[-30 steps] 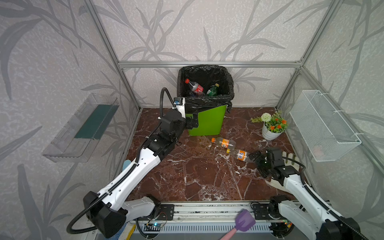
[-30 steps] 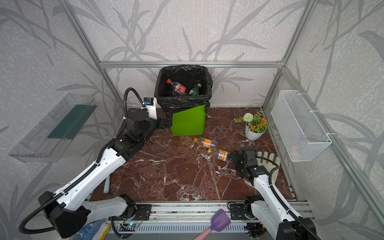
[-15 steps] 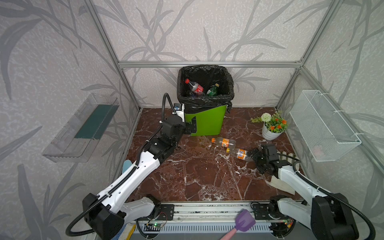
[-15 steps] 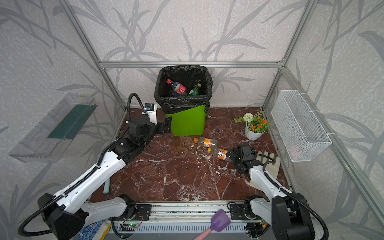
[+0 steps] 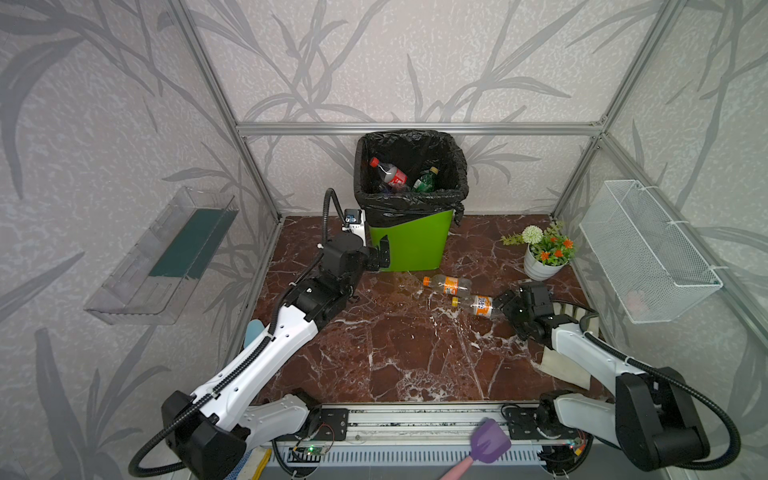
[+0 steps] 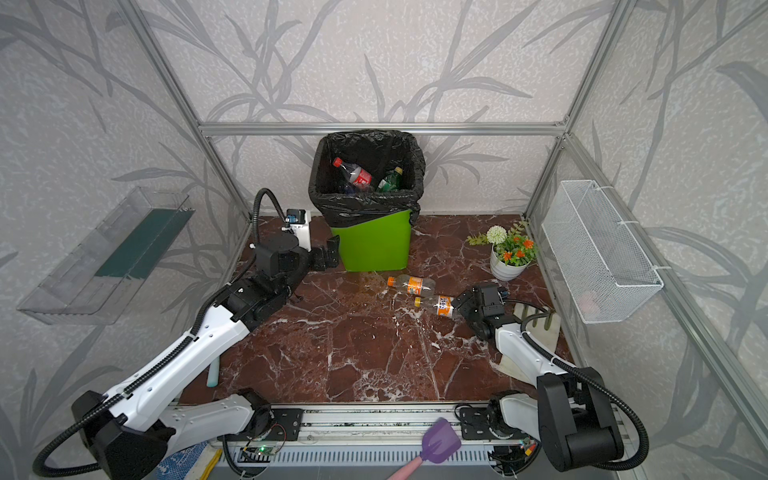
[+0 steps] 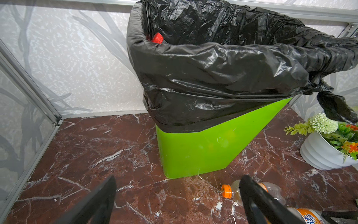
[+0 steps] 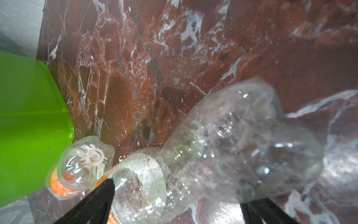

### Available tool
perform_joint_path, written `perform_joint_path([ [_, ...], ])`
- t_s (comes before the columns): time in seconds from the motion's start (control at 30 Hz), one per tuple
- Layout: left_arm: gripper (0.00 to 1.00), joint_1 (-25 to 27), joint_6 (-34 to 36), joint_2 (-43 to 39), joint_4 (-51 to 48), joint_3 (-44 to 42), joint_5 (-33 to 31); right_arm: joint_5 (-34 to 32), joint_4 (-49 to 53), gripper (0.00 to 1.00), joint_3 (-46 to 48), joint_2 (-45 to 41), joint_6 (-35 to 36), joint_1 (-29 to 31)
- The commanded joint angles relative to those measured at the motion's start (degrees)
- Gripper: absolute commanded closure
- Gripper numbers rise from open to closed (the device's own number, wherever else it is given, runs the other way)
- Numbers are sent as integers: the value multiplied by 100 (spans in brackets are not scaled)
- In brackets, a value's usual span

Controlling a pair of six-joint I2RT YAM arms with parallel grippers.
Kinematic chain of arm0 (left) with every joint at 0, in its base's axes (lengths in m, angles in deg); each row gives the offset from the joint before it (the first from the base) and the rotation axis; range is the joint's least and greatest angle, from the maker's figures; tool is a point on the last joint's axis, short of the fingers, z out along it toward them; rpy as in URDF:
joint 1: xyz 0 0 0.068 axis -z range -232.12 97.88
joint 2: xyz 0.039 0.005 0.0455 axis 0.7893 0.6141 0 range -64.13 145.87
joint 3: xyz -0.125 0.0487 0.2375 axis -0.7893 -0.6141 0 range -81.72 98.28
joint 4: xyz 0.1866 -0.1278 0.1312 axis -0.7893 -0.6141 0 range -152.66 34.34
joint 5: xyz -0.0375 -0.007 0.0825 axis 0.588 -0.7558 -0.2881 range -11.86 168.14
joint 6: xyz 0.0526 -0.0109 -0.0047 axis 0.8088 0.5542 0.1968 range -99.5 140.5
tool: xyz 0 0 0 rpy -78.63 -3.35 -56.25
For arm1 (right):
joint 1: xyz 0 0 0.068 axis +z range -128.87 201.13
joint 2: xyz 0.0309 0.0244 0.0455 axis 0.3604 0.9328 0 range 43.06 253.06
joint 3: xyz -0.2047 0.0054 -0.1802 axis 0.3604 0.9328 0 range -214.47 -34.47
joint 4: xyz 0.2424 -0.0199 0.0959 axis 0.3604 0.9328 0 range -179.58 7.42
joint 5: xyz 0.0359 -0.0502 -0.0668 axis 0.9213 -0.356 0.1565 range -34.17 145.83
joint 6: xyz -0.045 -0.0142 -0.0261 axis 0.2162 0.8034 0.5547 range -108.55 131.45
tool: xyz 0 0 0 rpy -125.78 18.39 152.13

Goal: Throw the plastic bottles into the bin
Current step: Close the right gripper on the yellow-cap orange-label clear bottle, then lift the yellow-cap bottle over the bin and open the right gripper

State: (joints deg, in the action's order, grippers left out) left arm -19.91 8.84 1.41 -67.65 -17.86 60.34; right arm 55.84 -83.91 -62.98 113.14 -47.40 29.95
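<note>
Two clear plastic bottles with orange labels lie on the marble floor in front of the bin [image 5: 409, 245] [image 6: 374, 245]. The farther bottle [image 5: 446, 284] [image 6: 411, 284] [image 8: 81, 164] shows its orange cap in the left wrist view [image 7: 226, 191]. My right gripper [image 5: 505, 305] [image 6: 461, 303] [image 8: 178, 205] is open with a finger on each side of the nearer bottle [image 5: 478, 305] [image 6: 440, 305] [image 8: 164, 180], at its base end. My left gripper [image 5: 382, 257] [image 6: 330, 257] [image 7: 177, 194] hangs open and empty beside the bin's left front corner. Inside the bin lie a red-labelled bottle [image 5: 388, 174] and a green one [image 5: 424, 180].
A white flower pot [image 5: 540, 266] [image 7: 325, 153] stands right of the bin. A wire basket [image 5: 648, 253] hangs on the right wall and a clear tray [image 5: 162, 257] on the left. A glove [image 5: 582, 316] and cloth [image 5: 565, 365] lie under the right arm. A purple spatula [image 5: 488, 440] lies at the front rail.
My right gripper has moved forward and now straddles the nearer bottle. My left gripper has sunk a little lower beside the bin.
</note>
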Motion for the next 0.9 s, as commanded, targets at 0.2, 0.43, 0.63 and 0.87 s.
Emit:
perform_joint_path([
  [0.2,1,-14,-38,-194,-83,-136,-237,-63,111,9,4,347,306,-82],
  [0.43,1,-25,-99,-261,-82,-235,-345,505,90,41,-32,316,408,-74],
  [0.63,1,-50,-228,-260,-155,-456,-469,684,212,54,-404,-96,687,114],
  [0.87,1,-92,-692,-268,-193,-916,-498,805,416,59,-1460,-629,1373,221],
])
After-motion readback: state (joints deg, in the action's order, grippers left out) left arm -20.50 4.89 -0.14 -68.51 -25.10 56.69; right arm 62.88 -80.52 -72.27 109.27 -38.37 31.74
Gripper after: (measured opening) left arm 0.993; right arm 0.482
